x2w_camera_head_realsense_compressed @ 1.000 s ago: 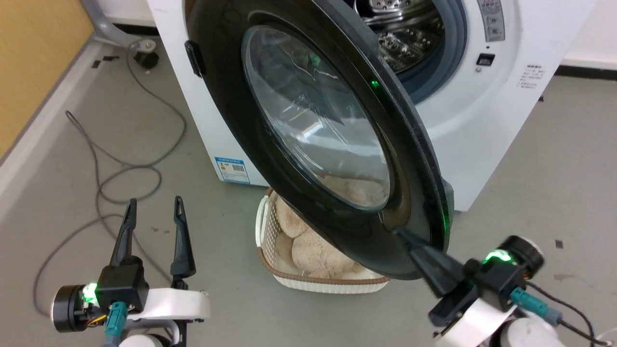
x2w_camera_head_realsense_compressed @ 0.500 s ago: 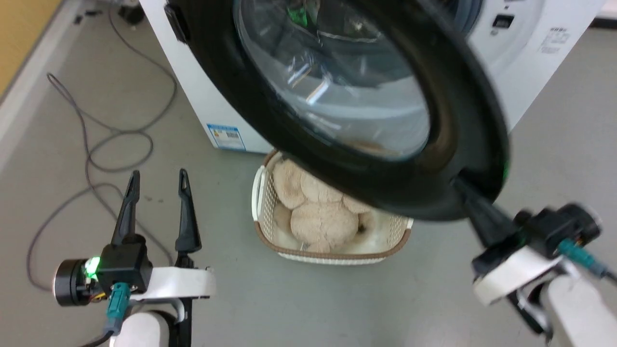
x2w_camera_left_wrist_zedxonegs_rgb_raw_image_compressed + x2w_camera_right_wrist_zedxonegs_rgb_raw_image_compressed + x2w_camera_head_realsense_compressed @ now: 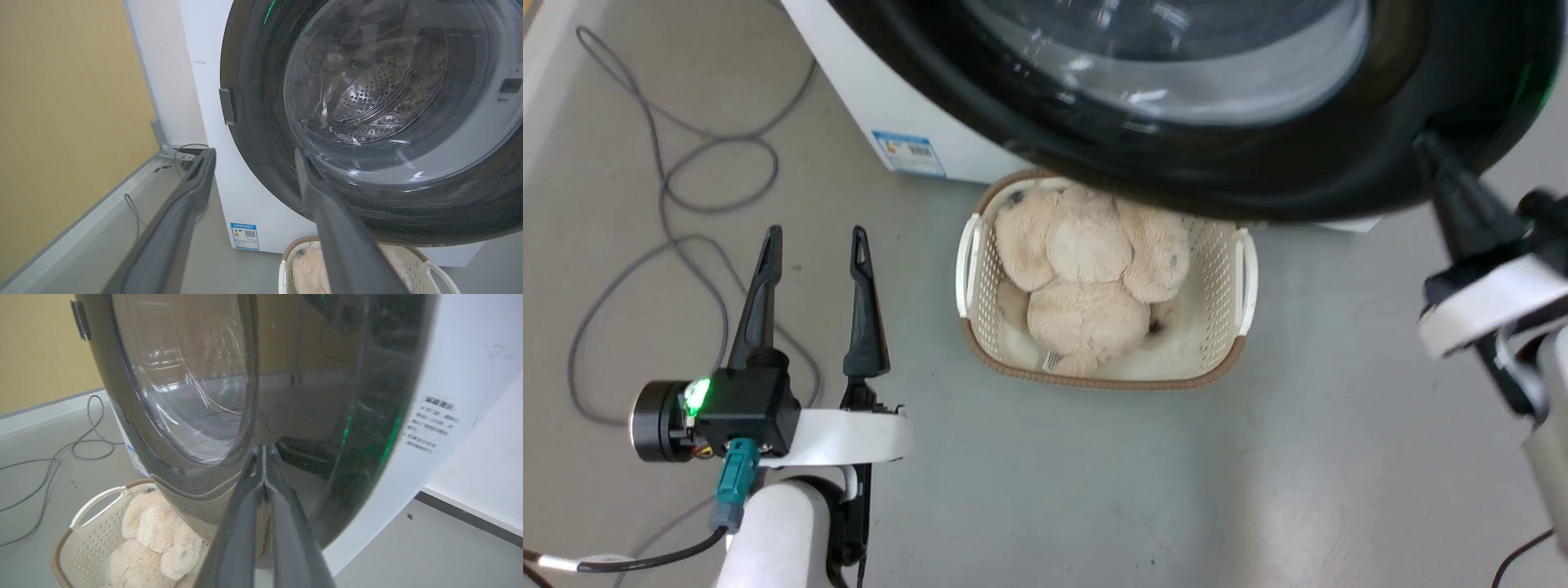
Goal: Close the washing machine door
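Basket [image 3: 1104,382], plush toy [image 3: 1086,273] beneath washing machine door [image 3: 1176,175].

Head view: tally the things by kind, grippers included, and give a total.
Grippers: 2 (left gripper, right gripper)
Washing machine: 1
Washing machine door: 1
Basket: 1
Plush toy: 1
Grey cable: 1
Total: 7
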You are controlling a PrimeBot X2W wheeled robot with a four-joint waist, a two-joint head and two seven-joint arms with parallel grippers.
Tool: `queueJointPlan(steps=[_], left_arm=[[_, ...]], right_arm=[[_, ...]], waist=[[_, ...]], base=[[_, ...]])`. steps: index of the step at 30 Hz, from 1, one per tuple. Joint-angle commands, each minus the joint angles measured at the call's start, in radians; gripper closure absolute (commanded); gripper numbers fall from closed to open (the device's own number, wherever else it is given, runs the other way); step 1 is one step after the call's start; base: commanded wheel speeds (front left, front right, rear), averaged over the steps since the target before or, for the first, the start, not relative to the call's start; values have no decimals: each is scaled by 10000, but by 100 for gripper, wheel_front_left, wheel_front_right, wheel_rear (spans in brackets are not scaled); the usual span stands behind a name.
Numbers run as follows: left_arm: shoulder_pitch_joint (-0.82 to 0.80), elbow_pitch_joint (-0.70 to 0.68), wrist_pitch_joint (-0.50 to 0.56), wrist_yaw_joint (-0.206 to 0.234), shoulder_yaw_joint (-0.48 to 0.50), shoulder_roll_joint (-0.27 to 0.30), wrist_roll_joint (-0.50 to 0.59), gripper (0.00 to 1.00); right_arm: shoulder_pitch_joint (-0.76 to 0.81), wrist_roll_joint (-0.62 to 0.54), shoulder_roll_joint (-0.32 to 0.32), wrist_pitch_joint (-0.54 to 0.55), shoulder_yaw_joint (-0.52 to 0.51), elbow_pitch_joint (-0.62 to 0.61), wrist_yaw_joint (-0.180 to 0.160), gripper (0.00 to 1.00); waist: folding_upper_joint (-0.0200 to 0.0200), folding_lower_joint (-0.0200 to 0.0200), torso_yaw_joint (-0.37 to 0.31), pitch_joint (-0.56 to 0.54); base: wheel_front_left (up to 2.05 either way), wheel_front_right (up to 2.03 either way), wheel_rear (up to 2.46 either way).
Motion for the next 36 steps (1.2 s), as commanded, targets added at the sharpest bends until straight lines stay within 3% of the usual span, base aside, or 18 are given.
queueJointPlan(steps=[1, 15, 24, 29, 36], left_arm=[[-171, -45, -43, 28, -15, 1, -46, 0], [-554, -182, -43, 169, -202, -29, -141, 0], [-604, -191, -43, 301, -283, -32, -220, 0], [-468, -83, -43, 307, -203, -32, -199, 0], [-138, 159, -44, 267, 32, -33, -63, 0]], right_arm=[[-293, -69, -113, -46, -63, 143, -17, 100], [-2608, -132, -425, -46, -361, 2046, -17, 100], [-2947, -296, -290, -46, -910, 2542, -17, 100], [-2392, -7, -13, -46, -1356, 2246, -17, 100], [-1170, -267, 437, -46, -2424, 328, -17, 100]], waist=[[0, -1, 83, 191], [0, -1, 244, 884], [0, -1, 271, 874], [0, -1, 159, 493], [0, -1, -169, -373]], base=[[0, 0, 0], [0, 0, 0], [0, 0, 0], [0, 0, 0], [0, 0, 0]])
